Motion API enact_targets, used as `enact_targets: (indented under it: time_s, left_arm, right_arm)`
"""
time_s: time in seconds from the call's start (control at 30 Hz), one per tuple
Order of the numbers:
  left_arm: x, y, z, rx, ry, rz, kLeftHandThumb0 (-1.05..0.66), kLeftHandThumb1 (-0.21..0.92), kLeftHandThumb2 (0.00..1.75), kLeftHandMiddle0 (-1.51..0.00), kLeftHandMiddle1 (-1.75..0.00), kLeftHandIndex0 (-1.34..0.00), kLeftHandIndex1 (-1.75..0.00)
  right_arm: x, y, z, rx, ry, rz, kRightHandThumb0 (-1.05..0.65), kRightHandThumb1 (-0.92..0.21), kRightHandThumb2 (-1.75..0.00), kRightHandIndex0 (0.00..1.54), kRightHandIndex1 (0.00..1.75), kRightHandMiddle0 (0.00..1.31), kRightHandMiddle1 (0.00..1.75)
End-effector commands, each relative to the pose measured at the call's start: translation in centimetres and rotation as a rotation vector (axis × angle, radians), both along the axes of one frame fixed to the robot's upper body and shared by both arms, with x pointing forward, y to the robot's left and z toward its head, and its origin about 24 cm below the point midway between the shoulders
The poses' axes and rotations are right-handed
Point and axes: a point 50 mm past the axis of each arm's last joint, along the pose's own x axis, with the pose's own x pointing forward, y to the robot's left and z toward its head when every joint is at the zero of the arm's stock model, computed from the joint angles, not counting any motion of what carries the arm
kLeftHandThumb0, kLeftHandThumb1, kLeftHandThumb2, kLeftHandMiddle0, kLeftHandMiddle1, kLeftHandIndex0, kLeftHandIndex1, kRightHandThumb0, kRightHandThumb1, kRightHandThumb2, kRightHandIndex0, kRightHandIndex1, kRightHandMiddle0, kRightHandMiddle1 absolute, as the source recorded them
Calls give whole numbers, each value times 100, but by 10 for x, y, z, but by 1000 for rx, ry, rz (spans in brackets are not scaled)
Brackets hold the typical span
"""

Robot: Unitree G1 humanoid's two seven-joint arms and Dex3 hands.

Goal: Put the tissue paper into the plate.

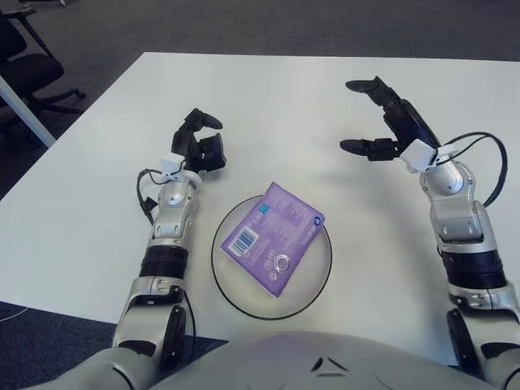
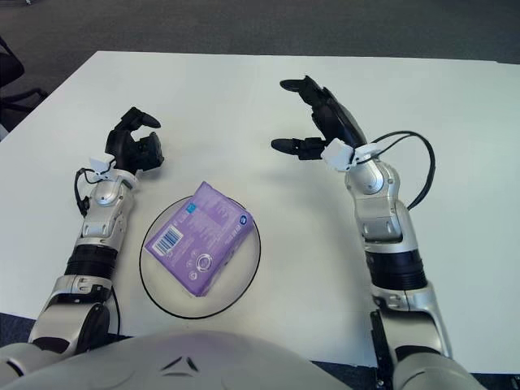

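white table [image 1: 268, 89], grey carpet [image 1: 244, 24] (office chair [image 1: 28, 69])
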Motion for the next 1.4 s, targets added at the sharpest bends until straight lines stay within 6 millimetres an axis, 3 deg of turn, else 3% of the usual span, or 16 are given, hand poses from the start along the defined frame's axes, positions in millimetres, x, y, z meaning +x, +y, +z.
enact_targets:
  time_s: [0.0,0.3,0.4,0.5,0.6,0.97,1.37]
  left_arm:
    - [-30,-9,-55,-55,187,11,-45,43,119,-130,-175,-53,-175]
    - [-31,-9,-52,-49,168,2,-44,44,117,-130,-175,-52,-175]
    - [-31,-9,-51,-45,158,1,-44,44,117,-130,-175,-52,-175]
    - [-30,-9,-48,-42,148,3,-44,44,117,-131,-175,-52,-175]
    - [-30,-8,-47,-41,145,4,-44,44,117,-131,-175,-52,-175]
    - [-30,-8,-44,-40,137,-7,-44,44,116,-131,-175,-51,-175]
    - [-32,-9,-41,-43,131,-27,-44,45,116,-131,-175,-51,-175]
  right_arm:
    - [-1,-3,2,95,21,-40,-66,-72,-66,12,76,0,95]
    - [4,-13,-11,382,131,-83,-46,-59,-95,18,98,0,118]
    - [-2,-13,-35,497,187,-94,-42,-58,-100,18,103,0,137]
    - [-6,-14,-54,576,236,-121,-38,-75,-76,18,107,16,162]
    - [-6,-15,-60,609,254,-138,-37,-79,-69,17,109,22,171]
    - [-4,-17,-77,690,332,-240,-37,-74,-77,21,114,30,175]
    - [-15,-16,-101,772,371,-315,-37,-73,-78,25,125,31,175]
